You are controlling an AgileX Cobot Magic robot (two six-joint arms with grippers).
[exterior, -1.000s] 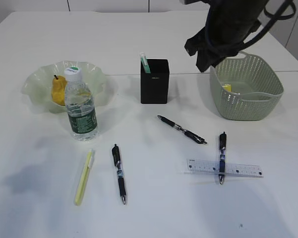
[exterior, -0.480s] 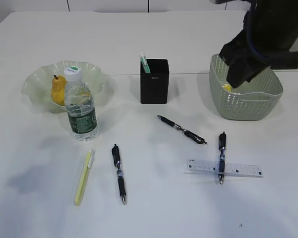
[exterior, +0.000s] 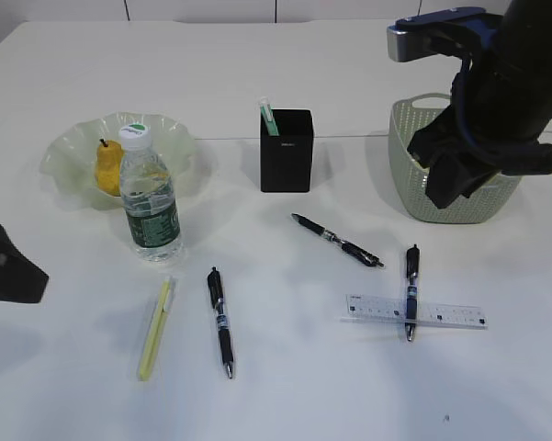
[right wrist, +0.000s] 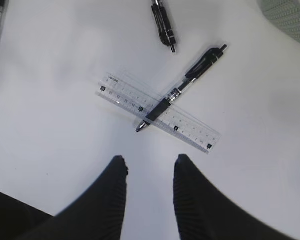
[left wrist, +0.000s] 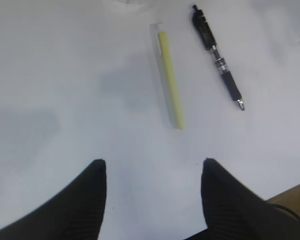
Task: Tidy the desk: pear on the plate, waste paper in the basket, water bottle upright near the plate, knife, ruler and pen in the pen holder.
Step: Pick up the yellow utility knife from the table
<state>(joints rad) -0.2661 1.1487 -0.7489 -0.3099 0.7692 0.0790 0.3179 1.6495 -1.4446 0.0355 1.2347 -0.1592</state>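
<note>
Desk inventory, as I see it.

1. Plate (exterior: 73, 147): pale green, wavy rim, far left. Pear (exterior: 108, 167) sits on it, stem up.
2. Bottle (exterior: 149, 195): upright, white cap, just in front of the plate, touching or nearly touching its rim.
3. Holder (exterior: 286, 152): black box, centre back. One green-capped item (exterior: 269, 117) stands inside, leaning left.
4. Basket (exterior: 418, 188): green mesh, back right, partly hidden by my right arm. Its contents are hidden.
5. Yellow knife (exterior: 155, 328): flat on the desk in a clear sleeve, in front of the bottle.
6. Left pen (exterior: 220, 322): black, lying just right of the knife, roughly parallel to it.
7. Middle pen (exterior: 336, 240): black, lying at a slant in front of the holder.
8. Ruler (exterior: 415, 311): clear, resting across the right pen, front right.
9. Right pen (exterior: 411, 291): lies crosswise under the ruler, which rests on top of it, tip toward the front edge.

My left gripper (left wrist: 152, 167): jaws spread wide, nothing between them, above bare desk short of the knife.
My right gripper (right wrist: 150, 170): jaws parted by a narrower gap, holding nothing, raised above the desk with the ruler and its crossing pen just ahead of the fingertips.
</note>
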